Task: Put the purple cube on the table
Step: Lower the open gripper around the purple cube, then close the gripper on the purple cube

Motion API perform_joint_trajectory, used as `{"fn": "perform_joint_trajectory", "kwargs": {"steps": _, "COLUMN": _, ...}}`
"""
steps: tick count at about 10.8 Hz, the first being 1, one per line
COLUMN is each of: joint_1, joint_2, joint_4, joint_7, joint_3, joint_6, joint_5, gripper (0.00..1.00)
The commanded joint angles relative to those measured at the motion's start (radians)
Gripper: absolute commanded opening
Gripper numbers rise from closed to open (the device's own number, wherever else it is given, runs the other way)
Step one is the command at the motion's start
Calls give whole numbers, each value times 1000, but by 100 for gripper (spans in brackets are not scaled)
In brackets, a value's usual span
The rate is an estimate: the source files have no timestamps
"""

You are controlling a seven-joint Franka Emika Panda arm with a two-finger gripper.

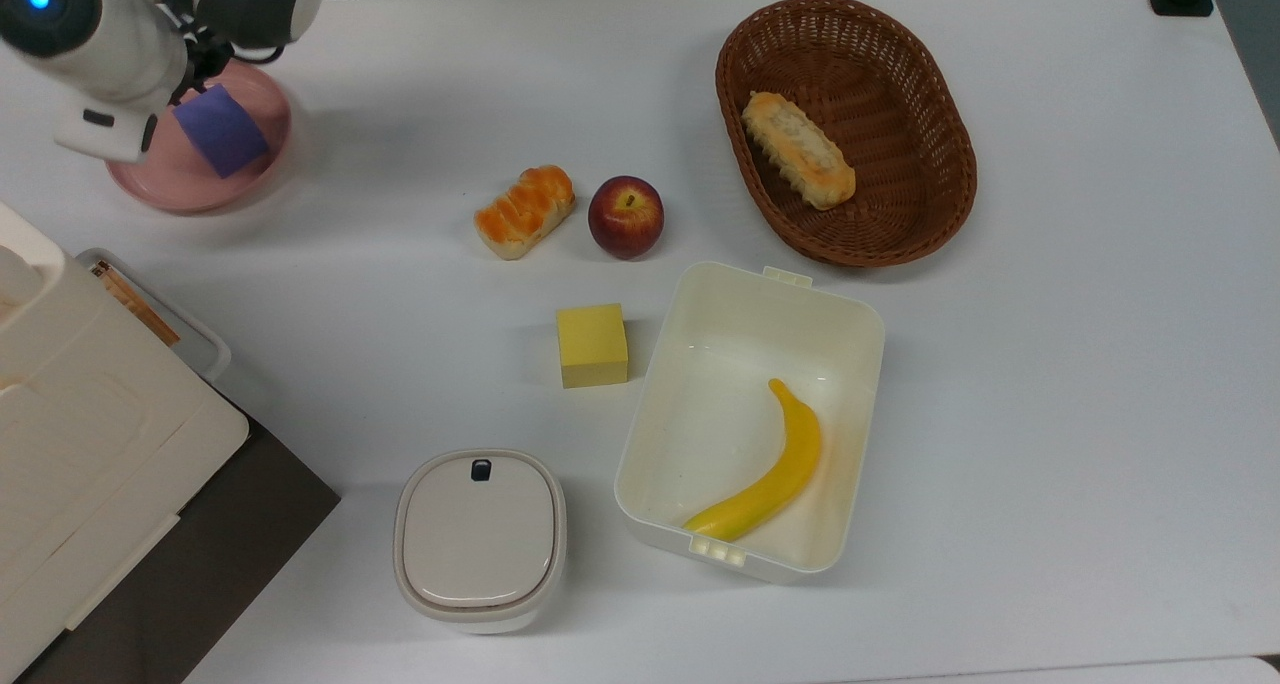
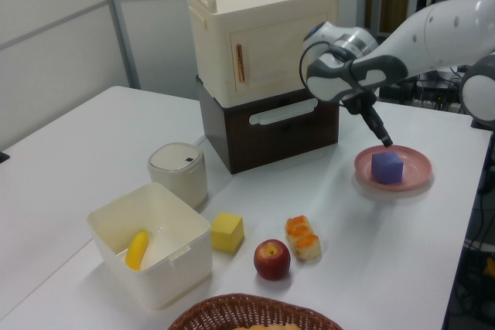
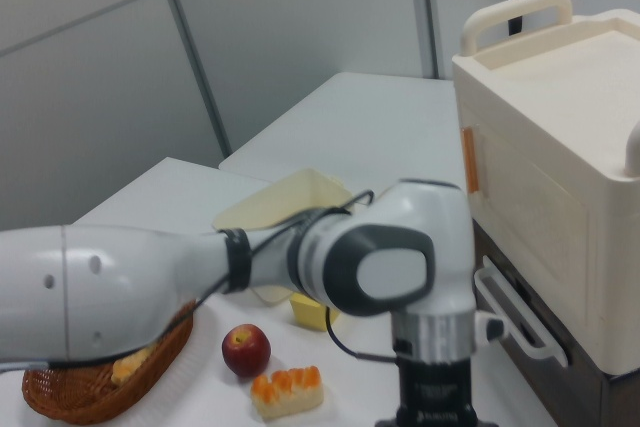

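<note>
Plainly, the purple cube [image 1: 220, 129] was on the pink plate [image 1: 150, 189] at the top view's upper left, with the gripper [image 2: 384, 143] right above its top edge in the left view. The gripper did not have hold of the cube, and the cube rested on the plate. It looked like a light, stiff block with a matte skin (likely not slippery), so a pinch across two opposite flat faces should hold it, and it seemed unlikely to break if set down on the table [image 1: 1050, 364]. Counted up, there were one purple cube, one yellow block [image 1: 592, 344], one apple [image 1: 625, 216], one banana [image 1: 770, 474] in one open box [image 1: 650, 404], one lidded pot [image 1: 480, 539], and two pastries, one on the table [image 1: 524, 211] and one [image 1: 797, 149] in the single basket [image 1: 950, 214].
</note>
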Motion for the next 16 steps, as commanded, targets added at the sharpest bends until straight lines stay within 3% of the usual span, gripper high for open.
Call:
{"fn": "perform_joint_trajectory", "kwargs": {"steps": 1, "joint_1": 36, "joint_2": -47, "joint_4": -16, "joint_7": -2, "joint_3": 0, "joint_6": -43, "joint_5": 0, "gripper": 48}}
{"fn": "perform_joint_trajectory", "kwargs": {"steps": 2, "joint_1": 36, "joint_2": -42, "joint_4": -17, "joint_7": -2, "joint_3": 0, "joint_6": -43, "joint_5": -3, "gripper": 93}}
{"fn": "perform_joint_trajectory", "kwargs": {"steps": 3, "joint_1": 35, "joint_2": -38, "joint_4": -20, "joint_7": -3, "joint_3": 0, "joint_6": -43, "joint_5": -8, "gripper": 100}}
{"fn": "perform_joint_trajectory", "kwargs": {"steps": 14, "joint_1": 27, "joint_2": 93, "joint_4": -33, "joint_7": -2, "joint_3": -2, "joint_6": 7, "joint_5": -57, "gripper": 100}}
{"fn": "perform_joint_trajectory", "kwargs": {"steps": 15, "joint_1": 27, "joint_2": 96, "joint_4": -31, "joint_7": -2, "joint_3": -2, "joint_6": 9, "joint_5": -66, "gripper": 99}}
{"fn": "perform_joint_trajectory", "kwargs": {"steps": 16, "joint_1": 27, "joint_2": 96, "joint_4": -33, "joint_7": -2, "joint_3": -2, "joint_6": 9, "joint_5": -76, "gripper": 90}}
